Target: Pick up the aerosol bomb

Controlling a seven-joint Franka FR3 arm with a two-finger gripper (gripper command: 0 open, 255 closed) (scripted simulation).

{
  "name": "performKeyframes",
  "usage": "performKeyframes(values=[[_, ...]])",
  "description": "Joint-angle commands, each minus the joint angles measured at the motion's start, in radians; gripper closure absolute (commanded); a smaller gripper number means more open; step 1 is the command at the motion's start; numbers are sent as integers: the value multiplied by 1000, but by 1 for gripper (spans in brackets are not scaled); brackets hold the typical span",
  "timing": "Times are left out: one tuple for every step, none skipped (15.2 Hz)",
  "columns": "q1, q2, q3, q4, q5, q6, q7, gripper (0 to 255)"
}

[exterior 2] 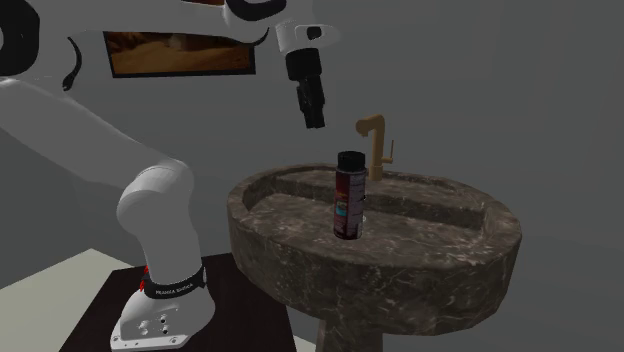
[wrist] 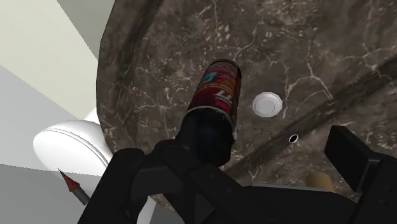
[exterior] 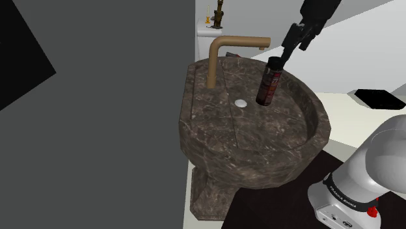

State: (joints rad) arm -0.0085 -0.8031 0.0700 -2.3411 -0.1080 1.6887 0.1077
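Hovering above the can (exterior: 269,81): gripper (exterior: 287,54) sits over its cap with a clear gap, no contact. Wrist view has the fingers standing well apart and empty, so it holds nothing. The can stands upright in the sink (exterior: 319,123) basin, below and just ahead of the fingertips, with the drain (exterior: 241,103) beside it and the tap (exterior: 224,45) further off.

Progress as I read it: approach mostly done, grasp not started. Left to do: descend until the fingers straddle the can body, close, lift clear of the basin. The second exterior view puts the tool off to one side of the can, so it probably needs a lateral trim before dropping.
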Motion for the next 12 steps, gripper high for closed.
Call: performKeyframes(values=[[0,0,0,0,0,0,0,0],[-7,45,-27,25,6,-2,-16,0],[-13,91,-53,51,14,-6,-33,0],[-19,137,-78,78,22,-10,-50,0],[-24,184,-104,105,32,-16,-67,0],[-28,231,-128,134,42,-22,-85,0],[-33,278,-153,163,54,-30,-103,0],[-33,280,-153,164,55,-30,-104,0],[-34,278,-154,149,55,-17,-104,0],[-34,277,-154,134,54,-4,-104,0],[-34,275,-154,119,54,9,-104,0],[-34,274,-155,105,53,23,-103,0]])
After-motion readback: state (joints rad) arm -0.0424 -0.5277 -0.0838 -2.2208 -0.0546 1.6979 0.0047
